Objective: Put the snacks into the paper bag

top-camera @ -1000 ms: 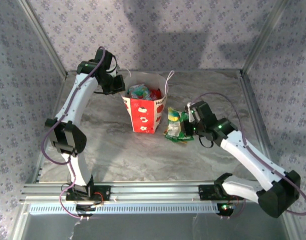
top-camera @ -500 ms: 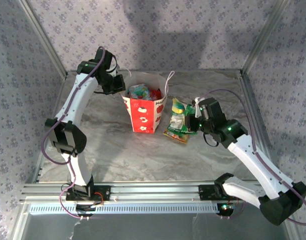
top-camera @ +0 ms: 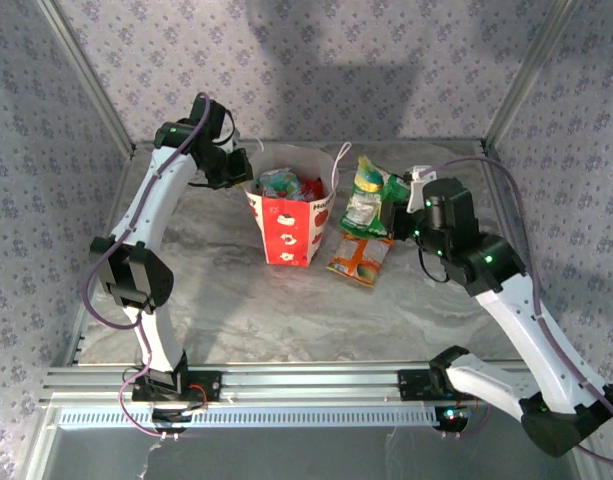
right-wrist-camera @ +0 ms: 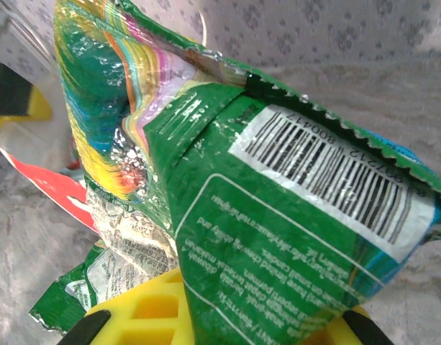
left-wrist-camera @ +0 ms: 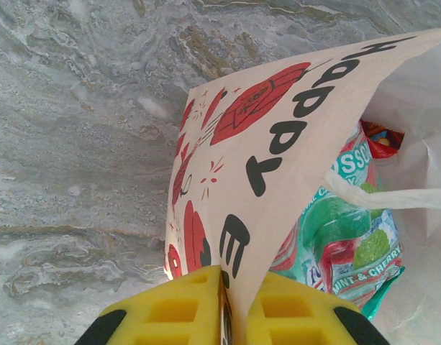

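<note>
Lift of green packet to bag height

The right gripper (top-camera: 391,215) is now carrying the green packet (top-camera: 368,195) in the air, just right of the paper bag (top-camera: 286,225) and about level with its open mouth. A second ago that packet was lying low on the table (top-camera: 236,290), overlapping the orange packet (top-camera: 359,258); half a second ago it was only beginning to rise. The right arm is standing taller and reaching further back than before. The orange packet is staying flat on the table, just right of the bag's base, now uncovered. The bag and the left arm are showing no shift.

In the right wrist view the yellow fingers of the right gripper (right-wrist-camera: 227,323) are clamping the green packet (right-wrist-camera: 278,215) by its lower edge, its barcode side facing the camera.

The left gripper (top-camera: 248,180) is pinching the bag's back-left rim. In the left wrist view the left gripper (left-wrist-camera: 231,309) is squeezing the paper wall of the bag (left-wrist-camera: 278,144) between its two yellow fingers, holding the mouth open.

Counting: one bag, standing upright, with one white string handle (left-wrist-camera: 393,195) crossing its opening. Four packets are showing: one green in the air, one orange on the table, and two inside the bag, a teal packet (left-wrist-camera: 335,237) and a red packet (left-wrist-camera: 382,144) behind it. Whether more are lying beneath them I cannot tell.
</note>
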Motion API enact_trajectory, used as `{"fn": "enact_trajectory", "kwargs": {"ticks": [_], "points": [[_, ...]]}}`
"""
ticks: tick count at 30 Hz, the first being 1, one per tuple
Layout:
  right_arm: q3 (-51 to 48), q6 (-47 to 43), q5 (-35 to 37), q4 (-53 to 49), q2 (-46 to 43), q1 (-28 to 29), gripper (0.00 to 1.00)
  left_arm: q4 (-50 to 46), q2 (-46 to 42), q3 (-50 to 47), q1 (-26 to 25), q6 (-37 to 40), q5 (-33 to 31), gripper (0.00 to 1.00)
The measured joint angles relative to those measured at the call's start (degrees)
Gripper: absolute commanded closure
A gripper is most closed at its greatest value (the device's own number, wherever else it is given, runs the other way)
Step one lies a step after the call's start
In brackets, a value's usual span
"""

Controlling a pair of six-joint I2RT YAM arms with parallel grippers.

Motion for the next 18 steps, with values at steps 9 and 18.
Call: {"fn": "enact_trajectory", "kwargs": {"ticks": [9, 18], "points": [[3.0, 0.0, -0.5, 1.4, -0.9, 0.0, 1.0, 0.5, 0.0, 0.0, 0.0, 0.0, 0.2, 0.86], [6.2, 0.1, -2.9, 5.7, 1.6, 0.0, 1.0, 0.7, 0.0, 0.0, 0.0, -0.5, 0.6, 0.86]]}}
